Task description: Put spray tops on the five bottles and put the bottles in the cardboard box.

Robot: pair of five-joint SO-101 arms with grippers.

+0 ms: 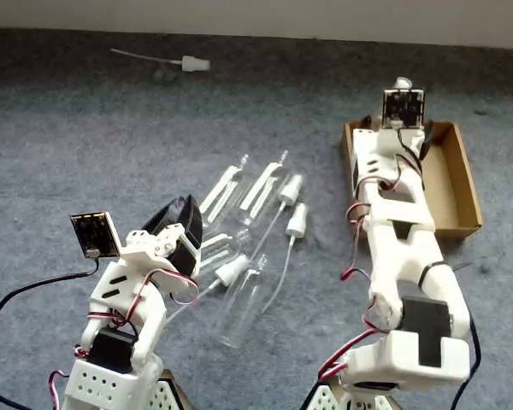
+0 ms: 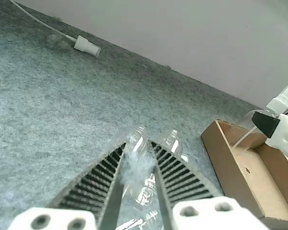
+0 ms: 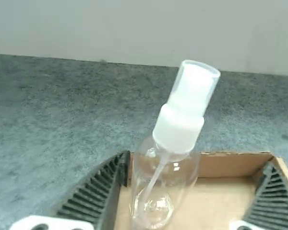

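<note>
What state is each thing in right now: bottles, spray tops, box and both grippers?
capped bottle: spray top on, tilted, in the cardboard box.
loose bottles: uncapped, lying on the carpet.
loose spray tops: unattached, lying beside those bottles; one far off.
cardboard box: open, visible floor otherwise bare.
right gripper: open, either side of the capped bottle.
left gripper: shut, raised over the loose bottles.
</note>
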